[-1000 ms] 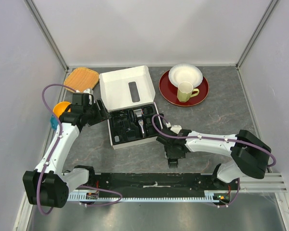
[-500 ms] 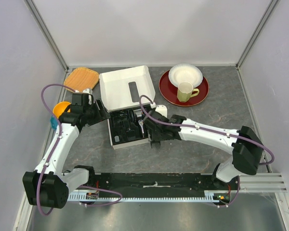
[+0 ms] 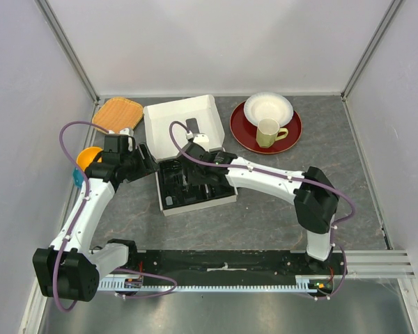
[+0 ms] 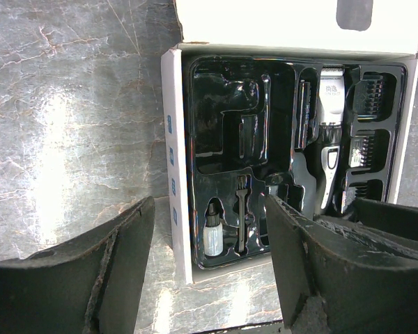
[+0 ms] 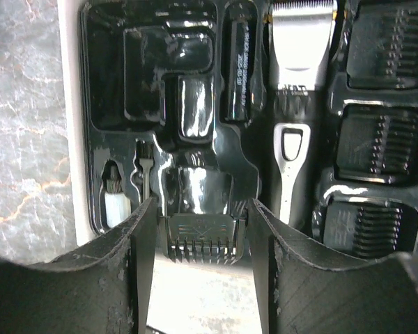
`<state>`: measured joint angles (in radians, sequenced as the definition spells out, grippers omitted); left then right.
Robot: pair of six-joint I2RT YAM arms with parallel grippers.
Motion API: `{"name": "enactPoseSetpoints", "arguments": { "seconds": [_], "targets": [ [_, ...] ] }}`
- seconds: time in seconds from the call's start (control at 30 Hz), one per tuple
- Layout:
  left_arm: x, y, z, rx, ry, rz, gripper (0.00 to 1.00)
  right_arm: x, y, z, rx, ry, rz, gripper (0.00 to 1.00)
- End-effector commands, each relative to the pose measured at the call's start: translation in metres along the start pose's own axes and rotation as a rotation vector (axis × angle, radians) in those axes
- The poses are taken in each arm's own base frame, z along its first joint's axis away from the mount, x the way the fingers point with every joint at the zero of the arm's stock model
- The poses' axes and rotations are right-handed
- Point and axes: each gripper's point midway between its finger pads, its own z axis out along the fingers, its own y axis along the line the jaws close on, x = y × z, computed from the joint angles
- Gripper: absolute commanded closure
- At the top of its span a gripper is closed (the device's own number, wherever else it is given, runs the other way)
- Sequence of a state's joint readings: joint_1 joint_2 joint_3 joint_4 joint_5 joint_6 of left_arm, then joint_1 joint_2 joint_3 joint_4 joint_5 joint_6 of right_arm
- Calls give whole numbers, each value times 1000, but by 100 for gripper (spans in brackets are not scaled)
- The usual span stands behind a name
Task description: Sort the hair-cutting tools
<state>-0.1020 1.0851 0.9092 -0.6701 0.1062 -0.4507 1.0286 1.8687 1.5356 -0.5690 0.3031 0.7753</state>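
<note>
Right wrist view puts the right tool [image 5: 200, 226] clenched on a small black comb attachment [image 5: 200, 242], teeth toward the wrist, over the near rim of the black moulded tray [image 5: 104, 76]. Just ahead lies an unfilled recess [image 5: 195, 188]. The cleaning brush [image 5: 145, 174] and a small bottle [image 5: 115, 202] sit to its left. The clipper [image 5: 296, 104] lies to its right, with the stored combs [image 5: 380, 146] beyond that.

From above, the white box [image 3: 181, 122] sits toward the far edge of the counter [image 3: 279, 216], left of centre. The left tool [image 4: 209, 202] hangs released just off the box's left side.

Seating this piece well probably means squaring it to the recess, lowering it until the plastic bears on the tray, and only then letting go. A tilted drop could leave it perched on a ridge or nudge the brush.
</note>
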Motion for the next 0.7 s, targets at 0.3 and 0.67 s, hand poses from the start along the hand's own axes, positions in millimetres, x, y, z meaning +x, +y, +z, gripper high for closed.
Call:
{"name": "enactPoseSetpoints", "arguments": {
  "seconds": [0.3, 0.67],
  "targets": [
    [-7, 1, 0, 2, -29, 40, 29, -21, 24, 25, -13, -117, -53, 73],
    [-7, 3, 1, -5, -27, 42, 29, -6, 20, 32, 27, -125, -98, 74]
  ]
}}
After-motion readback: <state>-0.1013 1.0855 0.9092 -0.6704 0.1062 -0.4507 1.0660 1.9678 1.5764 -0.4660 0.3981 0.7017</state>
